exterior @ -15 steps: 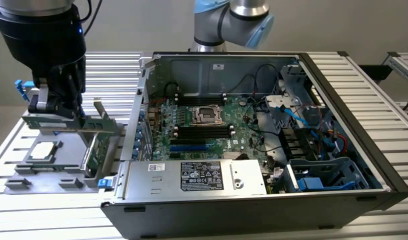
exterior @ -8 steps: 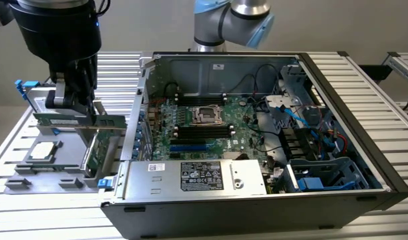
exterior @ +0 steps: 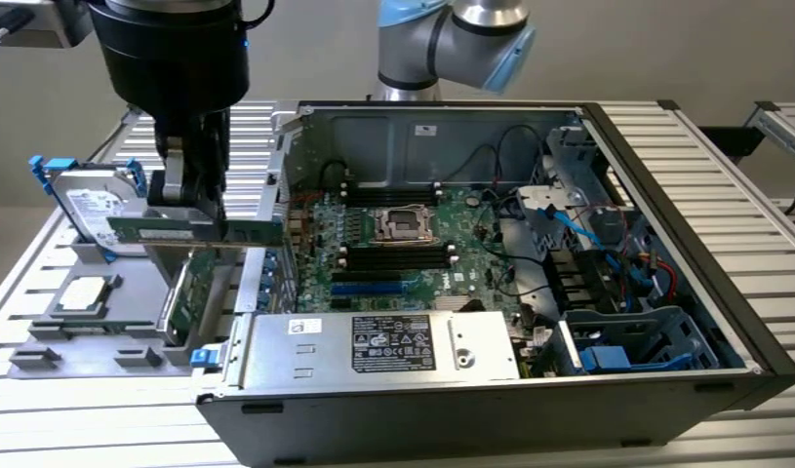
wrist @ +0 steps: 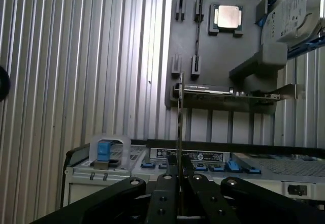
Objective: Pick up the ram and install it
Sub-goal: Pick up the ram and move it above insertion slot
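Observation:
The ram (exterior: 195, 232), a long narrow green stick, hangs level in the air at the exterior view's left, just outside the open computer case (exterior: 657, 234). My gripper (exterior: 189, 210) is shut on its upper edge, fingers pointing down. It is above the grey parts holder (exterior: 111, 336) and the broader green expansion card (exterior: 195, 292) standing in it. In the wrist view the ram (wrist: 179, 117) is a thin edge-on line rising from between my gripper's (wrist: 179, 176) closed black fingers. The black memory slots (exterior: 397, 255) lie on the motherboard (exterior: 482, 229) beside the CPU socket (exterior: 404, 222).
On the holder sit a hard drive (exterior: 92, 205) in a blue bracket and a loose processor (exterior: 85, 292). The case's metal side wall (exterior: 277, 175) stands between the ram and the motherboard. The power supply (exterior: 384, 343) fills the case's near end, and cables and a drive cage (exterior: 631, 341) crowd its right.

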### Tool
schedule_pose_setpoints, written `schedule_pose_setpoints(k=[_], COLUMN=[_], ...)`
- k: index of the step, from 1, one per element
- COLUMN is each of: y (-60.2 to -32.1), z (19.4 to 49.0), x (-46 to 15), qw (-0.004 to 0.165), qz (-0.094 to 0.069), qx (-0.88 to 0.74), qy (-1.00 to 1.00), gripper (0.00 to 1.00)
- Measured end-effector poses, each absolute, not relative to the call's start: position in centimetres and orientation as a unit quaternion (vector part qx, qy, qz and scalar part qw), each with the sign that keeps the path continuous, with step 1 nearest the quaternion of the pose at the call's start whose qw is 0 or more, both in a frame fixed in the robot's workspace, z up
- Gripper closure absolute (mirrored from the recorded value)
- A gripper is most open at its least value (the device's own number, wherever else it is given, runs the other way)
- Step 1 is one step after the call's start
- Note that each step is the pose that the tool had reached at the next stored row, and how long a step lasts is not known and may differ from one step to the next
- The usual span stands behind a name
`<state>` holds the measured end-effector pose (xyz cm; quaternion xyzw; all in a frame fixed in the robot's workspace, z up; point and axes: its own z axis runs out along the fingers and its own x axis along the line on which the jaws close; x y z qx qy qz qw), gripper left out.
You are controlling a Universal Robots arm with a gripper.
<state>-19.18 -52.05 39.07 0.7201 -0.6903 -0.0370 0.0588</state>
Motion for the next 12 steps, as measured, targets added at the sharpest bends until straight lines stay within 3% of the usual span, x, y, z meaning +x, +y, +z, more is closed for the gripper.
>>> schedule_pose_setpoints(k=[12], y=[-50.8], z=[39.1], x=[-14.2], qw=[0.059], qz=[-0.037], qx=[0.720], qy=[-0.690], gripper=[0.86])
